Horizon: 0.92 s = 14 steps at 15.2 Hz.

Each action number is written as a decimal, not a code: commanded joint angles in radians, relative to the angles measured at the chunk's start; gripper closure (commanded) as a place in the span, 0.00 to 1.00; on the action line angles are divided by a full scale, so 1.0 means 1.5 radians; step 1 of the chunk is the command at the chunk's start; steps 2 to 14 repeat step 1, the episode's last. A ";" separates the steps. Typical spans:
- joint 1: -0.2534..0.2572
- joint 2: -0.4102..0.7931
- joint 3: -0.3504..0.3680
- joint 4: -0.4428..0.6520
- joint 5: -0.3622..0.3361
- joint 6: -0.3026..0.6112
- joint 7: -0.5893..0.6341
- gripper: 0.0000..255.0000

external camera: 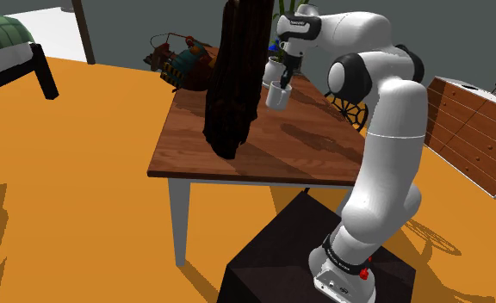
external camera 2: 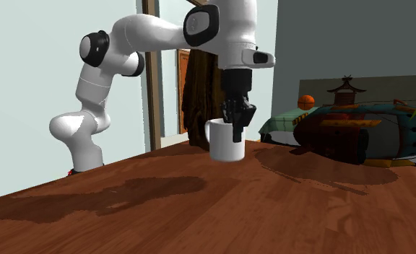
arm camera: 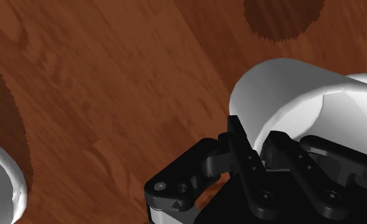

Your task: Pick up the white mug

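White mug sits over the wooden table, its rim wall clamped between the black gripper's fingers. Mug base touching the table or not: can't tell. One fingertip inside, the other outside.

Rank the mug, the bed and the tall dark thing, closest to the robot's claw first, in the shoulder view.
1. white mug, clasped in the gripper.
2. tall dark thing, just left of the mug.
3. bed, far upper left.
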 commanded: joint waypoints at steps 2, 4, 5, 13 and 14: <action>-0.001 -0.001 0.000 0.005 0.000 -0.005 0.000 1.00; -0.001 -0.001 0.000 0.005 0.000 -0.005 0.000 1.00; -0.001 -0.001 0.000 0.005 0.000 -0.005 0.000 1.00; -0.001 -0.001 0.000 0.005 0.000 -0.005 0.000 1.00; -0.001 -0.001 0.000 0.005 0.000 -0.005 0.000 1.00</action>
